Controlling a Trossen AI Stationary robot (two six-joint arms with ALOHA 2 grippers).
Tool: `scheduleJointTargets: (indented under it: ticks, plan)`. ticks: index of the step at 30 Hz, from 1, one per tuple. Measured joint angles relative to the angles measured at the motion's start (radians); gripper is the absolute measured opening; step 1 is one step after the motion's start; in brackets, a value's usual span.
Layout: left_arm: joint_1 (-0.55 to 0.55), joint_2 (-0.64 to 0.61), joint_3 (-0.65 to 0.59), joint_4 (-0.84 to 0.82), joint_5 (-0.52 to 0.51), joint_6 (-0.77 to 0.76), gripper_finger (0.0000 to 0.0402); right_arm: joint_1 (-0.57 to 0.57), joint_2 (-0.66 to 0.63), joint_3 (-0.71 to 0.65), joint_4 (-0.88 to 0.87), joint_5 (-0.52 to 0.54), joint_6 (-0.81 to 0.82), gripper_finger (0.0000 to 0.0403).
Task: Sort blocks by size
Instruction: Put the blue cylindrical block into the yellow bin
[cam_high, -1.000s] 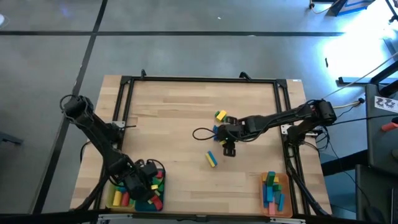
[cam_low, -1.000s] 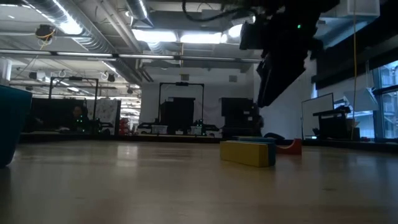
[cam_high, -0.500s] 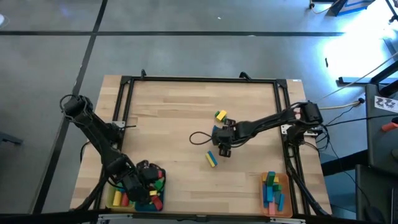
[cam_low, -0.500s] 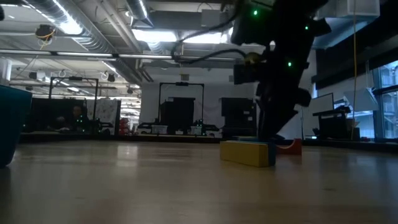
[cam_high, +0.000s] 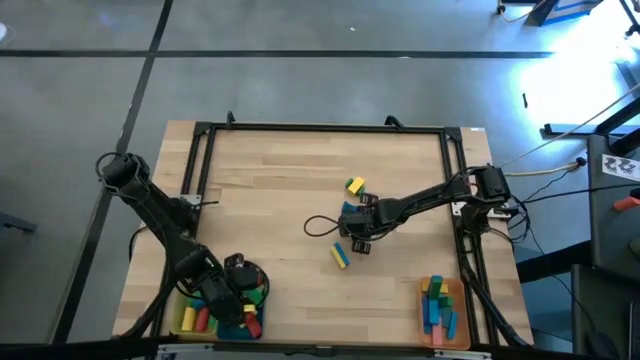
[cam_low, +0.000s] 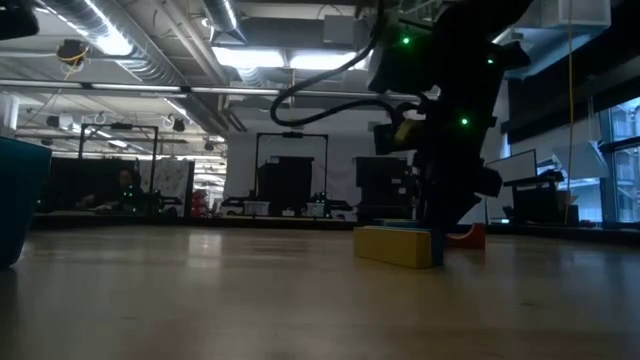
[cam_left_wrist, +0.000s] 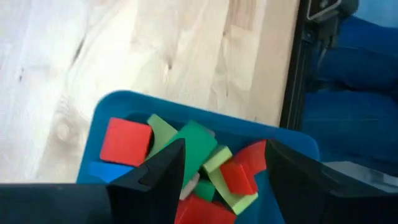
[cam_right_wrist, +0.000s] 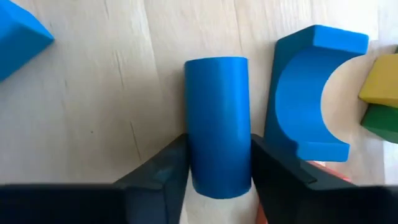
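Note:
A blue cylinder block (cam_right_wrist: 217, 124) lies on its side on the wooden table, between the fingers of my right gripper (cam_right_wrist: 219, 163), which stands near the table's middle (cam_high: 357, 234). Beside it lie a blue arch block (cam_right_wrist: 305, 99), a yellow block (cam_right_wrist: 379, 81) and a green one (cam_right_wrist: 380, 122). A yellow-and-blue bar (cam_high: 340, 256) lies a little nearer. My left gripper (cam_left_wrist: 221, 171) hangs open over the teal tray (cam_left_wrist: 118, 109) at the near left, which holds red, green and blue blocks. Nothing is between its fingers. My right gripper has the blue cylinder's curved sides (cam_right_wrist: 194, 155) between its two fingers, near one end. The fingers (cam_right_wrist: 163, 174) come steeply from above and stand across the cylinder's length. The cylinder lies flat on the table.
An orange tray (cam_high: 457, 318) with several blocks sits at the near right. A yellow tray (cam_high: 186, 318) with blocks stands next to the teal one. A yellow block (cam_high: 354, 185) lies just beyond the right gripper, and a black cable loop (cam_high: 318, 226) to its left. A black frame (cam_high: 320, 128) rims the table.
My right gripper has come down to the table and moved slightly toward the left edge, settling over the blocks near the middle. The blocks on the table have kept their places.

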Motion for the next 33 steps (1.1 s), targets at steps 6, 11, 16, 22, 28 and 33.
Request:
scheduleJointTargets:
  ticks: [6, 11, 16, 22, 28, 33]
  plan:
    - [0.043, 0.000, 0.000, 0.024, 0.000, -0.041, 0.0198, -0.001, 0.000, 0.000, 0.002, -0.026, -0.004, 0.0133]
    - [0.085, 0.000, 0.000, 0.043, -0.084, 0.040, 0.0198, -0.003, 0.005, 0.034, -0.017, -0.088, -0.004, 0.0133]
    - [0.124, 0.002, 0.000, 0.052, -0.251, 0.148, 0.0198, 0.000, 0.008, 0.105, -0.015, -0.225, -0.025, 0.0136]
    - [0.164, 0.002, 0.000, 0.068, -0.358, 0.286, 0.0198, 0.000, 0.006, 0.200, 0.001, -0.370, -0.075, 0.0147]
    - [0.195, 0.003, 0.000, 0.211, -0.424, 0.555, 0.0198, 0.000, 0.005, 0.269, 0.069, -0.422, -0.091, 0.0140]
    - [0.232, 0.003, 0.000, 0.365, -0.459, 0.784, 0.0198, -0.001, 0.005, 0.303, 0.097, -0.422, -0.091, 0.0144]
